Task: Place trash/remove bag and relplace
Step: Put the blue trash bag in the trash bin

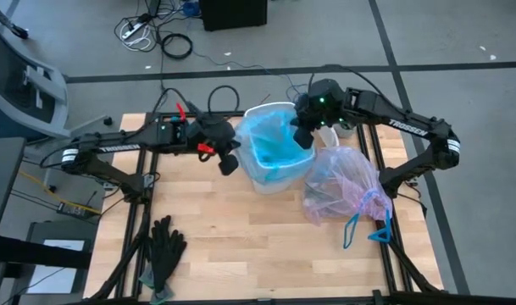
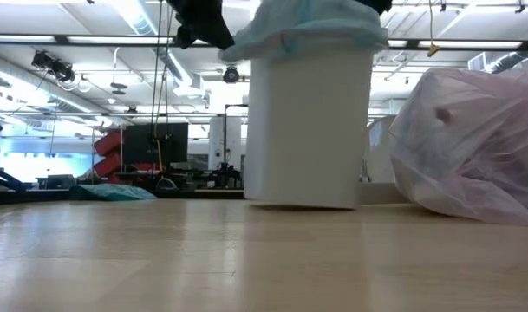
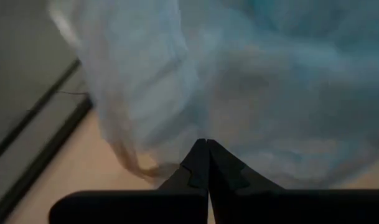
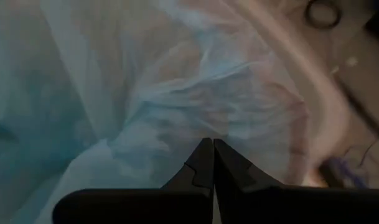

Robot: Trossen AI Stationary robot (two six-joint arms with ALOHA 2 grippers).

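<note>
A white bin (image 1: 270,180) stands mid-table, lined with a light-blue bag (image 1: 274,144) folded out over its rim (image 2: 311,39). My left gripper (image 1: 228,163) is shut at the bin's left side. My right gripper (image 1: 302,134) is shut at its far right rim. The pink-lavender bag (image 1: 342,182) lies filled on the table to the right of the bin (image 2: 472,147). Its blue drawstrings (image 1: 365,227) trail toward the near edge. Dark scraps of trash (image 1: 325,202) show through its film. My left gripper (image 3: 206,143) pinches the light-blue bag's turned-out edge (image 3: 177,134) at the bin's left side, slanting down from the table's left. The film (image 2: 235,48) is drawn outward from the rim toward the fingers. One layer or several, I cannot tell. My right gripper (image 4: 209,142) is shut against the light-blue bag's film (image 4: 177,134) at the bin's far right rim, slanting down from the right. Creases in the film run to the fingertips. The fingers themselves hide the pinch.
A pair of black gloves (image 1: 164,250) lies near the table's near left corner. Bare wood (image 1: 241,246) shows in front of the bin. A white round thing (image 1: 328,135) sits behind the right gripper. Cables lie on the floor beyond the far edge.
</note>
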